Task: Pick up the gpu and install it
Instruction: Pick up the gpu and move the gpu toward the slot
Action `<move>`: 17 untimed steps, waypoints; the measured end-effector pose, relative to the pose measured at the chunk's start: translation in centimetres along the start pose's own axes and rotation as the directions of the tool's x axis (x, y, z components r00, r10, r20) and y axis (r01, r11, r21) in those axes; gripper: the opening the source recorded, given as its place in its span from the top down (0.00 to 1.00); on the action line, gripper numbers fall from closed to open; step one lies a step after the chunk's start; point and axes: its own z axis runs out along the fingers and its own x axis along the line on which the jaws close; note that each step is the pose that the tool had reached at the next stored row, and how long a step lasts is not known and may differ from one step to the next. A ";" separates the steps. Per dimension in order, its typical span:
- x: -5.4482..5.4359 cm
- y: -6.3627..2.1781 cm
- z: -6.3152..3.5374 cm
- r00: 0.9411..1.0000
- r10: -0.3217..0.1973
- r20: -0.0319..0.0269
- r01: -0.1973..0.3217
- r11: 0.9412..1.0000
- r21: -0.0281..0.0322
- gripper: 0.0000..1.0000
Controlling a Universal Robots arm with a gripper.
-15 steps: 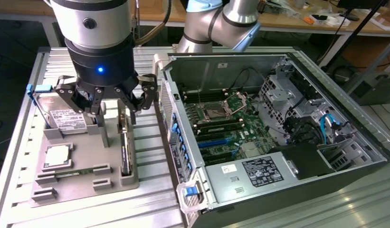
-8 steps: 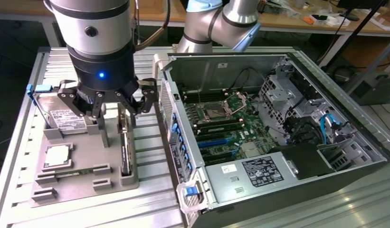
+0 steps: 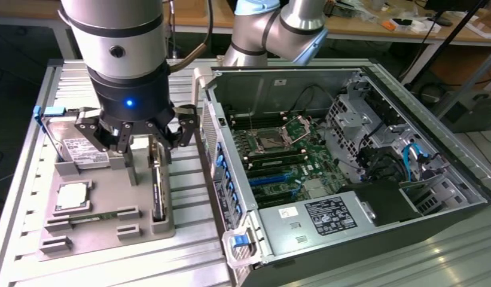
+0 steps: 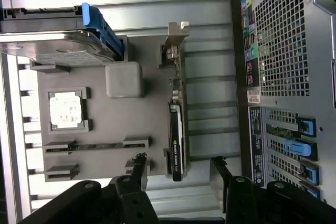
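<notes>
1. End effector (image 3: 148, 139) (image 4: 179, 170): released, jaws spread wide, nothing grasped. It hangs over the grey fixture (image 3: 97, 236).
2. The gpu (image 3: 156, 188) (image 4: 176, 129): stands on edge in a fixture slot directly beneath the end effector, apart from both fingers, along the fixture's 3 o'clock edge in the exterior view.
3. Hard drive (image 3: 79, 150), processor (image 3: 72, 197) and memory stick (image 3: 94, 216): seated in the fixture at 9 o'clock of the gpu.
4. Open computer case (image 3: 349, 149): on the desk (image 3: 189, 260) at 3 o'clock of the fixture.
</notes>
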 end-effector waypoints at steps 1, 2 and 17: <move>0.0 -0.01 0.21 1.000 0.000 0.000 0.000 1.000 0.000 0.40; 0.0 -0.02 0.36 1.000 0.000 0.000 0.000 1.000 0.000 0.40; 0.0 -0.22 3.41 1.000 0.000 0.000 0.000 1.000 0.000 0.40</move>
